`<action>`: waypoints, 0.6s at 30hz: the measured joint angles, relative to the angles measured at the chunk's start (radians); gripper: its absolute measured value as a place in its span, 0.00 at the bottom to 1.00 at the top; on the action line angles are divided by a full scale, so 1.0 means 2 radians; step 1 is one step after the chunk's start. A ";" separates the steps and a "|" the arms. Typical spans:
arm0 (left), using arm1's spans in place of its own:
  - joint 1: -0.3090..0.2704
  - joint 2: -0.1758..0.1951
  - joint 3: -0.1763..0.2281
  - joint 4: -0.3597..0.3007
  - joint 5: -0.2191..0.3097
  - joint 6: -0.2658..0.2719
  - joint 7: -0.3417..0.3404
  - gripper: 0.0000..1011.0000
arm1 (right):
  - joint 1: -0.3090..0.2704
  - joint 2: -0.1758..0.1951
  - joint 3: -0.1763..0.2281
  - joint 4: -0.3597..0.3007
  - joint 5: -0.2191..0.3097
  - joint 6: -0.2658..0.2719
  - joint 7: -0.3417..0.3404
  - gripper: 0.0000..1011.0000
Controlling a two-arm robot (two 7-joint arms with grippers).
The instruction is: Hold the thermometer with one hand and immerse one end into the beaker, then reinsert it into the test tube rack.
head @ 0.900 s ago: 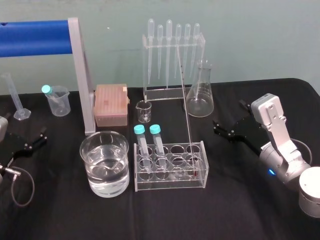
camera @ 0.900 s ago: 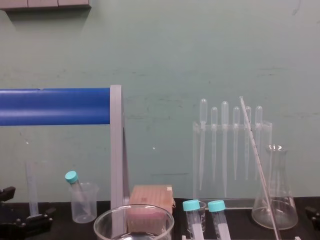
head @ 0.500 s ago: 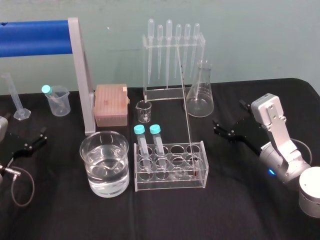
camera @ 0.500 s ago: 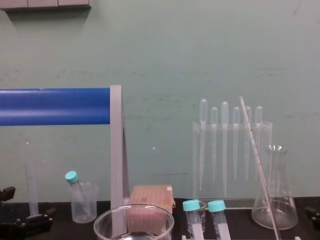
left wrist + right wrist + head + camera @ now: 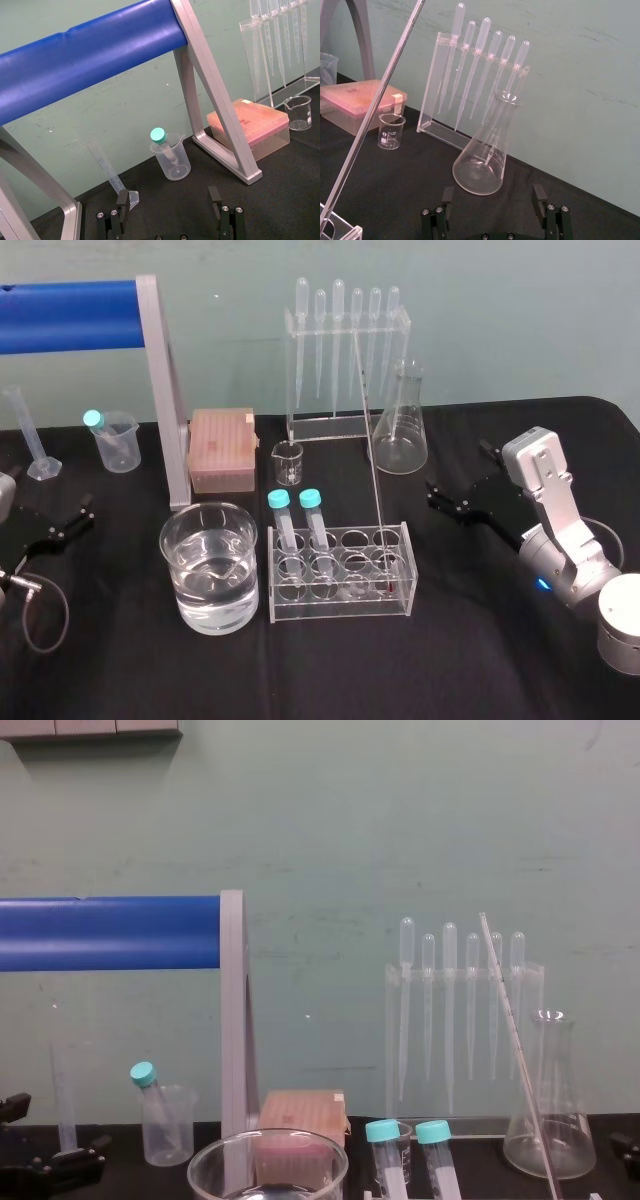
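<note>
The long, thin, clear glass thermometer (image 5: 371,465) is seen standing in the low clear acrylic test tube rack (image 5: 340,606) at the middle of the black-covered desk (image 5: 450,650). Its lower end is placed in a hole at the right end of the rack, and its upper end is tilted back toward the tall clear stand with pipettes (image 5: 330,426). Two test tubes with teal caps (image 5: 278,499) are also kept in the rack, on its left side.

The large, wide, clear glass beaker (image 5: 210,508) is set just beside the rack on its left, and clear liquid is seen inside it.

The black left tool (image 5: 169,199) is held low over the desk at the far left, well apart from the beaker, and its two fingers are spread with nothing between them. The black right tool (image 5: 492,194), carried by the silver arm, is held to the right of the rack, facing the clear conical flask (image 5: 482,160). Its fingers are also spread wide and nothing is gripped. The thermometer is well apart from both tools.
</note>
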 joint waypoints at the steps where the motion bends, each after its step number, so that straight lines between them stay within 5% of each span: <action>1: 0.000 0.000 0.000 0.000 0.000 0.000 0.000 1.00 | 0.000 0.000 0.000 0.000 0.000 0.000 0.000 0.99; 18: 0.000 0.000 0.000 0.000 0.000 0.000 0.000 1.00 | 0.000 0.000 0.000 0.000 0.000 0.000 0.000 0.99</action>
